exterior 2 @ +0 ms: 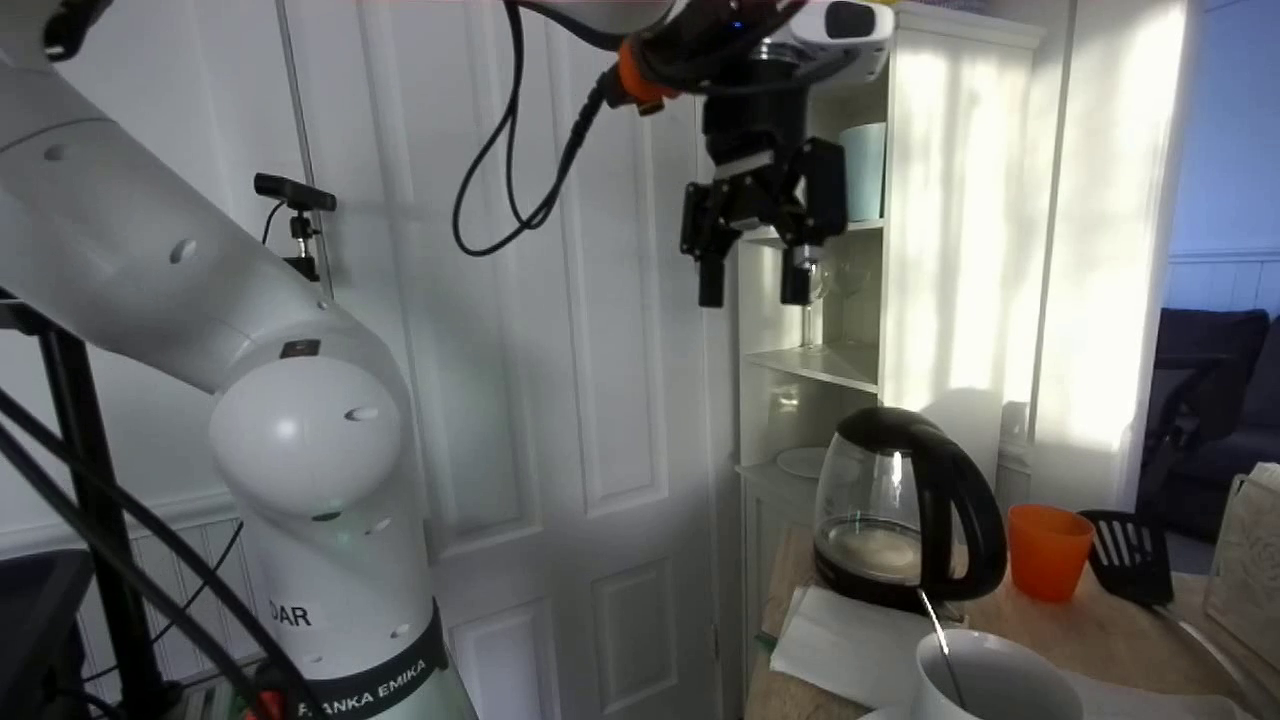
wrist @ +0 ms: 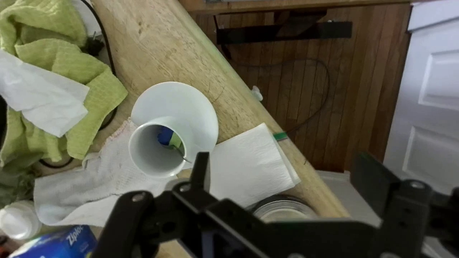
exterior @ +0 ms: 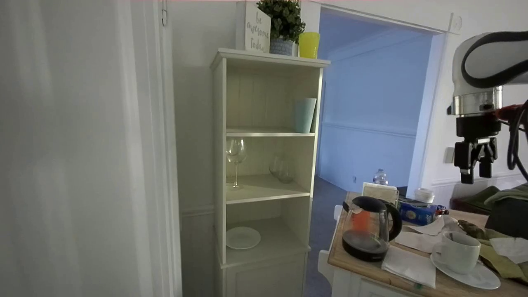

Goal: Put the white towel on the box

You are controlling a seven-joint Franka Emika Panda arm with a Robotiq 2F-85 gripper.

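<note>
A crumpled white towel [wrist: 104, 182] lies on the counter beside and partly behind the white mug in the wrist view; it also shows in an exterior view [exterior: 418, 241]. A folded white napkin [wrist: 247, 165] lies flat near the counter edge, seen too in both exterior views [exterior: 410, 264] [exterior 2: 850, 645]. Which white piece is meant I cannot tell. The blue Ziploc box [wrist: 59, 243] [exterior: 416, 212] is cut off at the wrist view's lower left; an exterior view shows it behind the kettle. My gripper [exterior: 476, 175] is open and empty, high above the counter [exterior 2: 754, 290] [wrist: 287, 173].
A white mug [wrist: 156, 150] with a spoon stands on a saucer [wrist: 175, 96]. The glass kettle [exterior 2: 875, 520] stands beside the napkin. An orange cup [exterior 2: 1048, 550] and black spatula [exterior 2: 1130, 555] are near it. A green towel [wrist: 68, 71] with white paper lies farther along. A shelf [exterior: 268, 132] holds glassware.
</note>
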